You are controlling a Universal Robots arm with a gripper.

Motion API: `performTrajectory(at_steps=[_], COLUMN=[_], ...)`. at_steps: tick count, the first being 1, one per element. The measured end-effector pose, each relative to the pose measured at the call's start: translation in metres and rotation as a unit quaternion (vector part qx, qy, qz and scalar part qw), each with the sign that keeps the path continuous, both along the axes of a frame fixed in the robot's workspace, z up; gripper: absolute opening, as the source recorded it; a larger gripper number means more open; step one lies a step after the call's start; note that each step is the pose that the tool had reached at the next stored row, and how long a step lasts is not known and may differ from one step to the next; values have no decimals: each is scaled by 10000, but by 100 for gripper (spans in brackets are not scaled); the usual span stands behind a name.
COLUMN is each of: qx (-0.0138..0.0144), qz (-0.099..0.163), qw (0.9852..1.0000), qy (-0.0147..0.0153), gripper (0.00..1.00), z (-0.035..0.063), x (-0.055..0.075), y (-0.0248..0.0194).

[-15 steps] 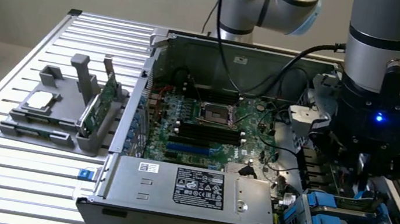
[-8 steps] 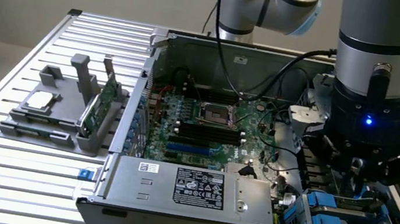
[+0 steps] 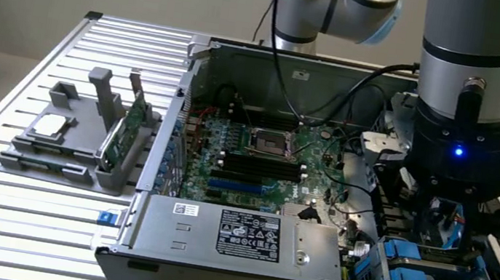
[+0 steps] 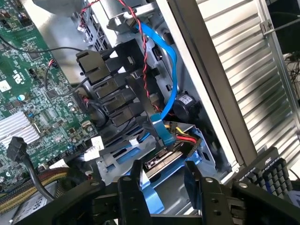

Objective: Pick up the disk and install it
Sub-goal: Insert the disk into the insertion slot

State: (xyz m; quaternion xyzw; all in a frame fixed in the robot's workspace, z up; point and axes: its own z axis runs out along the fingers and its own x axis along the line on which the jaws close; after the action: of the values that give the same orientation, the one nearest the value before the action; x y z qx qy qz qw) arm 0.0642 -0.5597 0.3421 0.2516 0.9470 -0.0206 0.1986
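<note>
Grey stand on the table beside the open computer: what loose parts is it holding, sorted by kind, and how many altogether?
Held by the grey stand:
Silver square chip: 1
Green circuit card, standing on edge: 1
Total: 2

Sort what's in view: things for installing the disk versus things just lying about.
For the job: gripper, disk in blue carrier, computer case.
Lying about: silver chip, green circuit card, grey holder, keyboard.
</note>
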Motion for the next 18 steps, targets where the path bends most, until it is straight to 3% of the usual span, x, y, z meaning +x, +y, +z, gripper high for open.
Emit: performTrajectory(at_steps=[5,12,18], qx=[-3,-3,-6], qz=[-148,-185,-210], qw=[9999,9998,9998], qy=[0,12,34], gripper=[49,49,49], z=[1,0,0], x=[33,179,263], y=[0,-3,-42])
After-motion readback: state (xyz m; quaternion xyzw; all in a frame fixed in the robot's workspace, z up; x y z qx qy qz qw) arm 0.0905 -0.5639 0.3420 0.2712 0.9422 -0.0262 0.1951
